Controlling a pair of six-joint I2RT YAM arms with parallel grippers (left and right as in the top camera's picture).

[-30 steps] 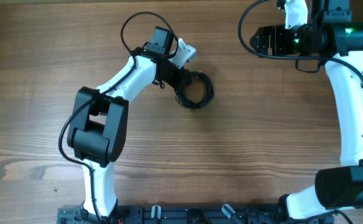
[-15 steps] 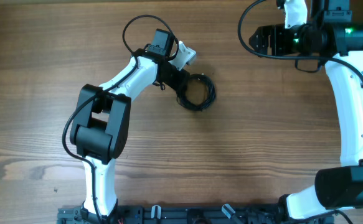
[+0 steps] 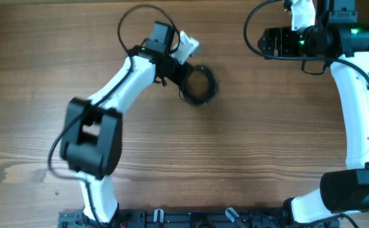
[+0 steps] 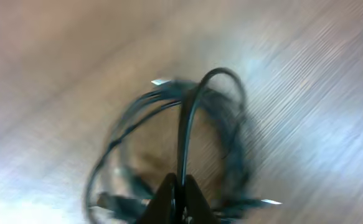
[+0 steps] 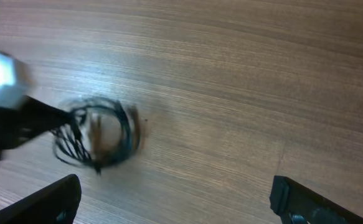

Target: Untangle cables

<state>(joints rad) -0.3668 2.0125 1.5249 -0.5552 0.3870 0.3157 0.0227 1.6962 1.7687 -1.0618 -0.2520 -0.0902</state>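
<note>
From overhead, the worktop [image 3: 247,152] is brown wood with grain running left to right, and it fills the frame out to every edge. A dark rail [image 3: 171,219] runs along the near edge. The left arm [image 3: 118,79] reaches up from that edge and bends toward the upper middle. There the left fingers [image 3: 185,76] meet the left side of the cables [image 3: 202,87], a small black coil being lifted off the bare wood. The right arm [image 3: 361,107] stands along the right edge, and the right fingers [image 3: 266,41] are at the top right, well apart from the coil.

The left wrist view is blurred. The coil [image 4: 231,143] is rising off the wood just ahead of the camera. One strand [image 4: 190,112] arches up out of the coil and comes down into the left fingers [image 4: 176,190], which are pressed together on it. Two pale plugs show, one [image 4: 161,81] at the coil's far side and one [image 4: 269,201] at the lower right.

In the right wrist view the right fingers [image 5: 50,198] sit at the two bottom corners, spread wide with nothing between them but wood [image 5: 231,93]. The coil [image 5: 100,134] is smeared, left of centre and far from these fingers. The left fingers [image 5: 41,117] come in from the left edge and touch its left side.
</note>
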